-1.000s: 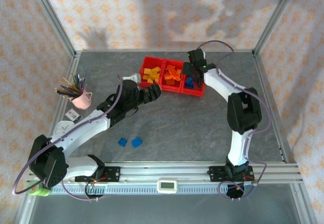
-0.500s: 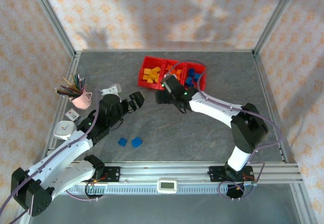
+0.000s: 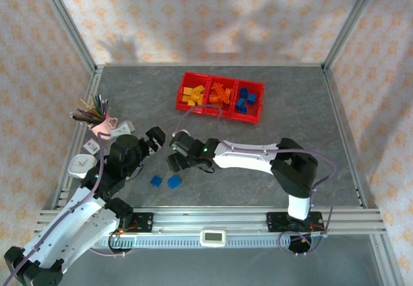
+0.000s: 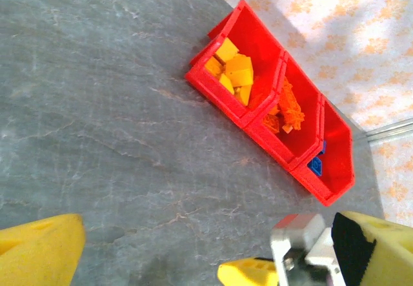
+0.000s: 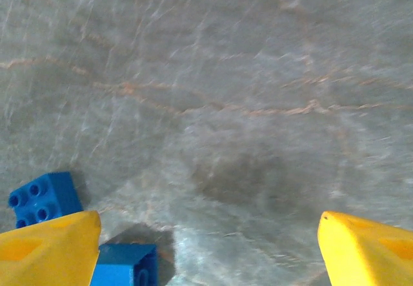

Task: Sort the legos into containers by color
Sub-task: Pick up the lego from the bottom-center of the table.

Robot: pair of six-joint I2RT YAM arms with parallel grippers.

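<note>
Lying loose on the grey table (image 3: 258,150), the left blue brick (image 3: 156,181) and the right blue brick (image 3: 174,181) sit just beside each other without touching, toward 7 o'clock from the table's middle. They are near the front rail (image 3: 213,216) but apart from it.

The right gripper (image 3: 174,157) hangs just beyond them at their 12 o'clock. In its wrist view the jaws stand wide apart with nothing gripped. One yellow fingertip (image 5: 48,247) is at 7 o'clock and the other at 5 o'clock, and bare stone fills most of the gap. Both bricks crowd the 7 o'clock fingertip there, one above it and one at its inner side.

The left gripper (image 3: 157,141) is close by, at about 10 o'clock from the right one, and the two are near each other. Its jaws are also spread wide and hold nothing, over bare table in its wrist view.

At 1 o'clock, the red bins (image 3: 232,115) stand in a row near the far edge, clear of the wall. They hold yellow bricks (image 3: 192,94) on the left, orange bricks (image 3: 219,94) in the middle and blue ones on the right. A short bare stretch of table lies between the bins and the grippers.

A pink pencil cup (image 3: 102,128) stands near the left edge at 9 o'clock.
</note>
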